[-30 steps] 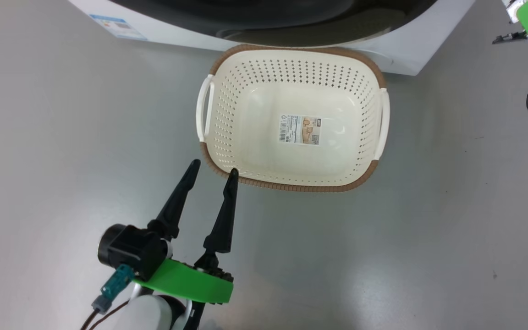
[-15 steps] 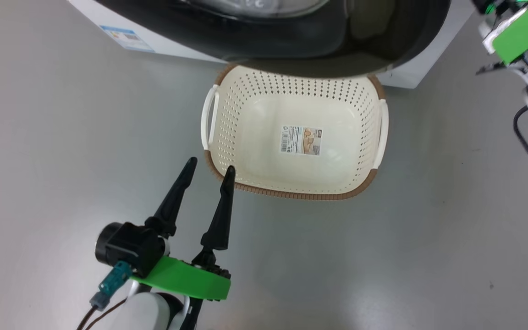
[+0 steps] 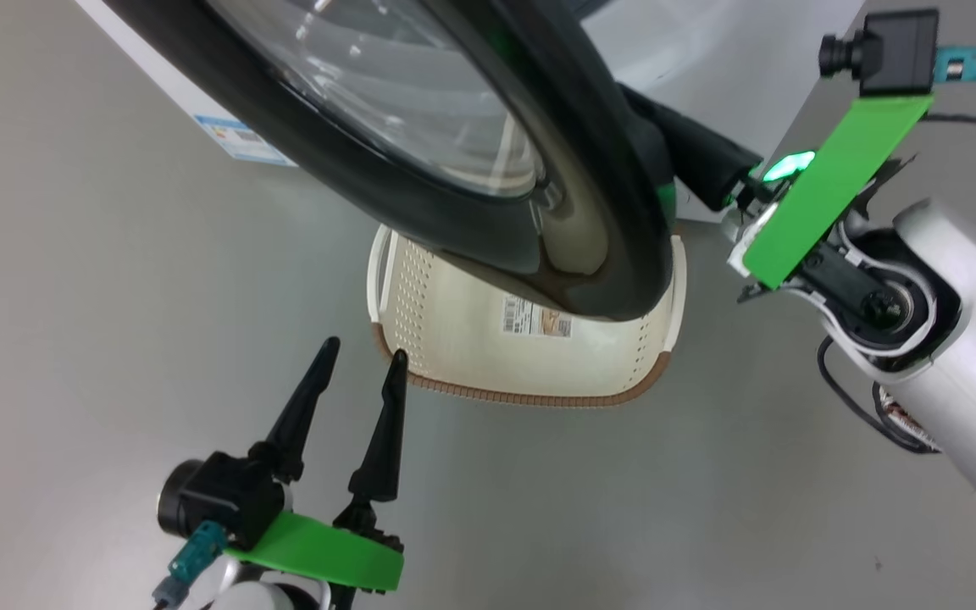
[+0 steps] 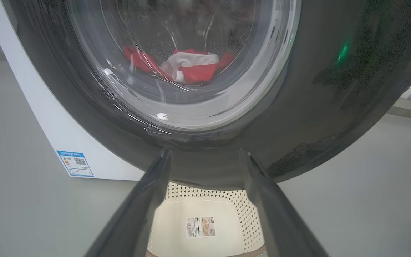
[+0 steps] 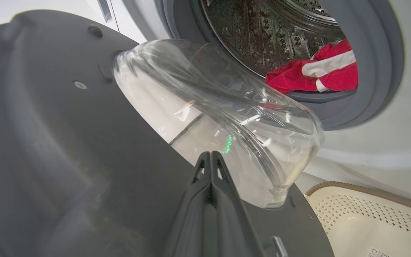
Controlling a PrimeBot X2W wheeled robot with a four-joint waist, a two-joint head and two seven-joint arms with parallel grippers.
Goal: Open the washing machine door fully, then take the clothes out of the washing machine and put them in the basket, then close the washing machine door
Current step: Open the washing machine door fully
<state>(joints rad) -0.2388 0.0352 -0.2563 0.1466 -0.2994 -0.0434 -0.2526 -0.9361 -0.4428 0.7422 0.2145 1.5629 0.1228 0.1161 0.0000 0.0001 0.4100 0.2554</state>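
Note:
The washing machine door hangs partly open, its black rim over the far side of the basket. My right gripper is shut with nothing in it, tips against the door's dark inner face beside the glass bowl. In the head view its fingers reach behind the rim. Red and white clothes lie in the steel drum; through the glass they show again as the clothes. My left gripper stands open near the basket's front left corner, facing the door.
The washing machine is a white box with a blue label low on its front. A grey rubber ring frames the drum. Bare grey floor spreads left and in front of the basket. My right forearm sits at the right.
The door has swung out from the machine and now covers much of the basket. My right arm has come into the head view behind the door. The head camera has shifted.

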